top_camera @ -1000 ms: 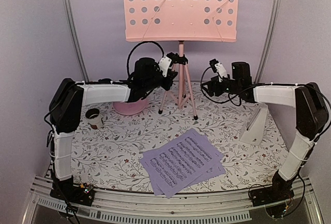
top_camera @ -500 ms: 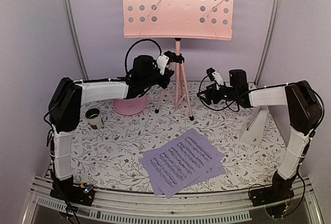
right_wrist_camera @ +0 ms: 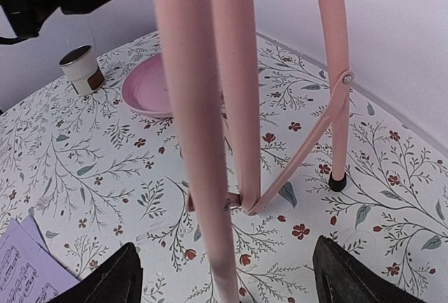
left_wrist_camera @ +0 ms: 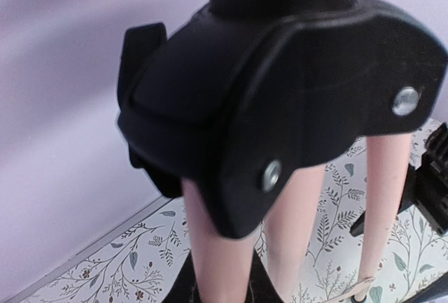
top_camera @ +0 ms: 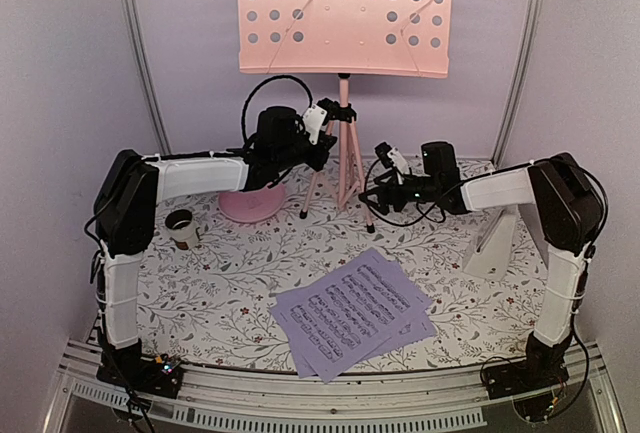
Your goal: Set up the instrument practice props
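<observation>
**Stand held at its joint; right jaws wide open around 1 leg**

The small cup (top_camera: 181, 226) stands at the left of the table (top_camera: 230, 293). Its mouth looks dark, and what is inside cannot be told. Just behind it and to its right lies the round pink plate (top_camera: 248, 205), beside the tripod's left foot.

The pink music stand (top_camera: 345, 15) is upright at the back centre, its perforated desk facing the arms. In the right wrist view 1 black-capped foot rests on the table.

The left arm (top_camera: 200, 178) reaches to the black joint (left_wrist_camera: 280, 93) at the top of the tripod. Its jaws sit nearly closed there, gripping the stand.

The right arm (top_camera: 495, 188) reaches in low from the right. Its jaws are spread wide and hold nothing. 1 pink leg passes between the 2 fingers (right_wrist_camera: 105, 278) without touching either.

The sheet music pages (top_camera: 355, 313) lie fanned near the front centre, well apart from both arms. Their printed staves show, but no words are legible.

The white metronome (top_camera: 493, 243) stands at the right, below the right forearm.
</observation>
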